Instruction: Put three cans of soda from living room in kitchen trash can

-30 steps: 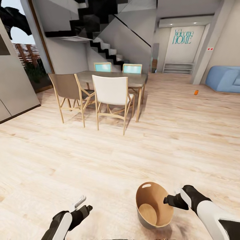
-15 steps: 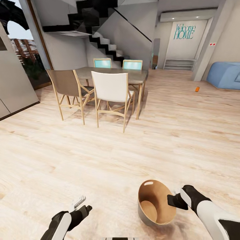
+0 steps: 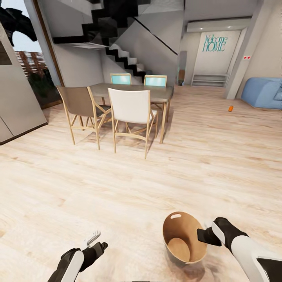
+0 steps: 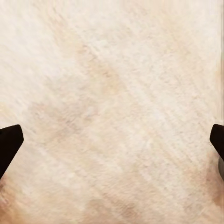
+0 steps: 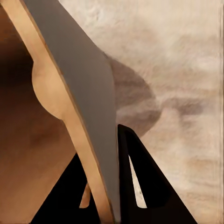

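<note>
Right fingers: my right gripper [image 5: 105, 196], two black wedge-shaped fingers [image 5: 149, 182], pinches the thin wall of the tash can [image 3: 184, 239], one finger inside and one outside, just under the rim.
Tash can: a tapered round bucket, matte grey outside, smooth tan-brown inside, with an oval handle hole [image 3: 176, 216] on the far side of the rim; in the right wrist view a second rounded cutout [image 5: 46, 88] sits beside my grip. It is tilted, mouth towards the head camera, low over the floor; whether its base touches the boards, I cannot tell.
Left fingers: my left gripper [image 4: 112, 140] is spread wide, its black tips at either edge of the wrist view with bare boards between them.
Floor: pale wood floor [image 3: 156, 176], long washed-out grain, with a soft dark shadow beside the bucket.
Can of soda: one small orange can [image 3: 230, 108] stands on the floor far ahead, well apart from the bucket, near the blue sofa [image 3: 264, 92].
Dining set: a grey-topped dining table [image 3: 156, 93] on light wooden legs, ringed by slim-framed chairs [image 3: 131, 111], one white, one tan, two teal-backed.
Backdrop: a black-stepped staircase [image 3: 121, 55] and a teal "Welcome HOME" sign [image 3: 214, 43] on a white wall.
</note>
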{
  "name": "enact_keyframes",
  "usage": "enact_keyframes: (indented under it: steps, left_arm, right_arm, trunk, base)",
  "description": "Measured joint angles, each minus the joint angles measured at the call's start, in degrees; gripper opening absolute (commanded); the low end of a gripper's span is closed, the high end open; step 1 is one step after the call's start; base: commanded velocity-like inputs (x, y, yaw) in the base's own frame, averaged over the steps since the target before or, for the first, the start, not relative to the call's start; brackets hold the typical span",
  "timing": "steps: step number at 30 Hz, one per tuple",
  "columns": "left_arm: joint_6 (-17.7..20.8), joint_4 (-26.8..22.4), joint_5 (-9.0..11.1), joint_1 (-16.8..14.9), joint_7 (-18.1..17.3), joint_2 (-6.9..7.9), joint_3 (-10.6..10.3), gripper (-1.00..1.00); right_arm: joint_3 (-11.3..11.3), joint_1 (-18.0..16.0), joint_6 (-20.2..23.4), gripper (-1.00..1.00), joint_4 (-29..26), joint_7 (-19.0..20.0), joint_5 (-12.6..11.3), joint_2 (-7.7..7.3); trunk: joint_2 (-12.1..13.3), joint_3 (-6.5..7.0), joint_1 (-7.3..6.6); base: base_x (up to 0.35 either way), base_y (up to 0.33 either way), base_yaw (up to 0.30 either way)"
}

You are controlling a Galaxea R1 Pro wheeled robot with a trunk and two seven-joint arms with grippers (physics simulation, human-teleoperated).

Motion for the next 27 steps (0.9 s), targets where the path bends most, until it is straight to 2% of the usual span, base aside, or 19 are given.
enact_keyframes:
  steps: [4, 7, 8, 10, 12, 15, 19, 21, 22, 23, 24, 25, 27]
  left_arm:
    - [-0.03, 0.00, -0.05, 0.00, 0.04, -0.02, -0.09, 1.00]
    - [-0.01, 0.00, -0.02, 0.00, -0.01, -0.03, -0.16, 1.00]
    - [0.14, -0.02, 0.23, 0.01, -0.10, -0.70, -2.43, 1.00]
    - [0.15, -0.01, 0.14, 0.00, -0.09, -0.74, -3.06, 1.00]
    - [0.12, 0.00, 0.22, 0.00, -0.07, -0.69, -3.41, 1.00]
    - [0.11, 0.02, 0.25, 0.00, -0.05, -0.67, -3.52, 1.00]
    - [0.06, 0.04, 0.25, 0.00, -0.02, -0.71, -3.56, 1.00]
    - [0.16, -0.14, 0.45, -0.38, -0.04, -0.98, -3.56, 1.00]
    - [0.18, -0.13, 0.48, -0.87, -0.02, -1.19, -3.56, 1.00]
    - [0.29, 0.01, 0.50, -2.41, 0.14, -1.86, -3.58, 1.00]
    - [0.48, 2.85, 0.48, -6.88, 0.46, -3.47, -3.73, 1.00]
    - [0.46, 3.92, 0.37, -8.75, 0.44, -3.78, -3.75, 1.00]
    - [-0.10, 8.76, 0.40, -12.76, 0.17, -4.31, -3.78, 1.00]
  right_arm:
    - [0.75, 0.01, -0.71, -1.00, -0.22, 0.34, 1.10, -0.02]
    - [0.63, -0.01, -0.94, -1.00, -1.39, 1.61, 0.71, -0.08]
    - [0.68, 0.10, -0.11, -1.00, -2.88, 1.49, -0.18, -0.27]
    - [0.18, 0.05, -0.17, -1.00, -6.89, 1.32, 1.19, -0.31]
    - [0.32, 0.11, 0.05, -1.00, -6.81, 1.52, -0.83, -0.32]
    - [0.48, 0.10, 0.44, -1.00, -6.90, 1.34, 0.91, -0.42]
    - [0.16, 0.06, 3.35, -1.00, -7.21, 1.45, -0.16, -0.65]
    - [0.27, 0.02, 3.80, -1.00, -8.76, 1.36, 0.75, -1.04]
    - [0.08, -0.02, 3.85, -1.00, -9.57, 1.31, 1.26, -1.26]
    - [0.26, 0.03, 4.20, -1.00, -10.52, 1.39, 0.46, -1.81]
    - [0.15, 0.00, 7.51, -1.00, -12.92, 1.70, -1.67, -3.38]
    - [-0.29, -0.11, 8.30, -1.00, -14.55, 1.65, -0.15, -4.02]
    - [0.23, -0.11, 14.48, -1.00, -16.55, 2.65, 1.71, -5.56]
  trunk:
    - [0.05, 0.88, -0.10]
    - [0.09, 1.55, -0.18]
    - [0.11, 1.77, -0.20]
    - [0.13, 2.22, -0.26]
    - [0.16, 2.65, -0.31]
    - [0.20, 3.32, -0.39]
    - [0.25, 4.21, -0.49]
    - [0.28, 4.65, -0.54]
    - [0.29, 4.88, -0.57]
    - [0.31, 5.10, -0.59]
    - [0.33, 5.32, -0.62]
    - [0.33, 5.56, -0.66]
    - [0.36, 5.98, -0.70]
  base:
    - [0.000, 0.000, 0.000]
    - [0.000, 0.000, 0.000]
    - [0.000, 0.000, 0.000]
    - [0.000, 0.000, 0.000]
    - [0.000, 0.000, 0.000]
    - [0.000, 0.000, 0.000]
    - [0.000, 0.000, -0.082]
    - [0.000, 0.000, -0.233]
    - [0.000, 0.000, -0.260]
    - [0.000, 0.000, -0.283]
    - [0.000, 0.000, -0.286]
    - [0.000, 0.000, -0.289]
    - [0.000, 0.000, -0.292]
